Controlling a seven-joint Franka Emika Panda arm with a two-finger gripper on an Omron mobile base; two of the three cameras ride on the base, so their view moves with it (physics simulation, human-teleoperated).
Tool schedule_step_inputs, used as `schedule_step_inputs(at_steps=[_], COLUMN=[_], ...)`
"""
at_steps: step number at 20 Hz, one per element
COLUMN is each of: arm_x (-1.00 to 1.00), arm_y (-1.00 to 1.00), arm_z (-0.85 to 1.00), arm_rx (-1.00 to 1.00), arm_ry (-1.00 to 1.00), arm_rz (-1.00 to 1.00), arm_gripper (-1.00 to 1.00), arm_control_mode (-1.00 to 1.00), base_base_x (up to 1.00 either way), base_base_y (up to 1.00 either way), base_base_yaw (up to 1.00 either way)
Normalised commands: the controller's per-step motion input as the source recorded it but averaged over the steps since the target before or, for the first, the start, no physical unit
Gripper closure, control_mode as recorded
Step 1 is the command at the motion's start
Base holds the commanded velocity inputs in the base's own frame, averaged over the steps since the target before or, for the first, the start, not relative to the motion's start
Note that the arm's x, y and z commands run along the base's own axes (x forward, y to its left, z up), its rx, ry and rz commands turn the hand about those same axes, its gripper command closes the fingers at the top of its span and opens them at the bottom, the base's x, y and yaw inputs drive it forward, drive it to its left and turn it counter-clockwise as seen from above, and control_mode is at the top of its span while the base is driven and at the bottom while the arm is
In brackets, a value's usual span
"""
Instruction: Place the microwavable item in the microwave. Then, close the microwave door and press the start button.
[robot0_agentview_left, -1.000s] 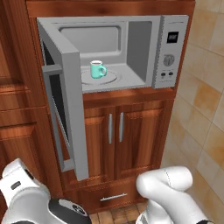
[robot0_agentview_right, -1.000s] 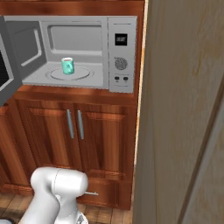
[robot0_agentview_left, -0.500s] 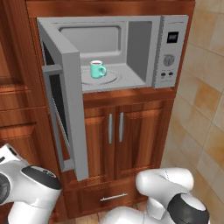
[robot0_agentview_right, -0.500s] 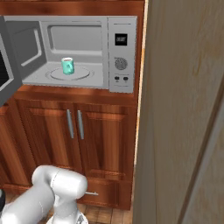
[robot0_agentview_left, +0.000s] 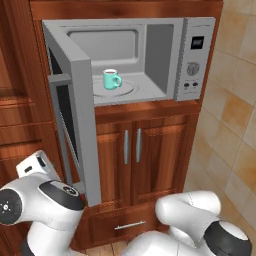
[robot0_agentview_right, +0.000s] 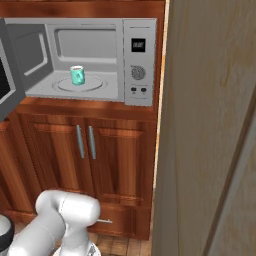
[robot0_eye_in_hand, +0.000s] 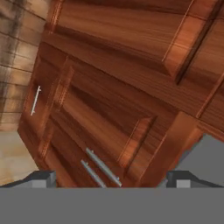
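Note:
The teal-green mug (robot0_agentview_left: 112, 79) stands upright on the glass turntable inside the silver-grey microwave (robot0_agentview_left: 165, 45), handle to the right; the right base view shows the mug (robot0_agentview_right: 77, 75) there too, in the microwave (robot0_agentview_right: 107, 50). The microwave door (robot0_agentview_left: 82, 120) stands wide open to the left, its dark window facing away. My gripper (robot0_eye_in_hand: 111, 179) is open with nothing between its tips, and it looks at the wooden cabinet fronts below the microwave. A grey corner of the door (robot0_eye_in_hand: 209, 158) shows at the right of the hand view. My arm is low, under the open door.
The control panel (robot0_agentview_left: 194, 59) with display, dial and buttons is on the microwave's right side. Below are two wooden cabinet doors with bar handles (robot0_agentview_left: 131, 146) and a drawer (robot0_agentview_left: 129, 226). A tall wooden panel (robot0_agentview_right: 210, 125) blocks the right of the right base view; a tiled wall (robot0_agentview_left: 235, 115) stands to the right.
My arm's links have swung and risen at the lower left of the left base view, under the open door. Mug and door have not moved.

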Motion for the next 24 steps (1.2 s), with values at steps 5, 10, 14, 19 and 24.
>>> schedule_step_inputs(at_steps=[5, 10, 14, 19, 24], arm_x=[0.00, 0.00, 0.04, 0.28, 0.49], arm_y=[-1.00, -1.00, -1.00, -0.98, -0.85], arm_z=[0.19, 0.30, 0.11, 0.00, 0.13], arm_rx=[0.00, 0.00, 0.00, 0.00, 0.03], arm_ry=[-0.18, -0.11, -0.06, 0.00, 0.00], arm_rz=[-0.20, -0.18, -0.18, -0.12, 0.00], arm_gripper=[-1.00, -1.00, -1.00, -1.00, -1.00], arm_control_mode=[-1.00, -1.00, -1.00, -1.00, -1.00], base_base_x=[0.00, 0.00, 0.00, 0.00, 0.00], base_base_y=[0.00, 0.00, 0.00, 0.00, 0.00], base_base_yaw=[0.00, 0.00, 0.00, 0.00, 0.00])
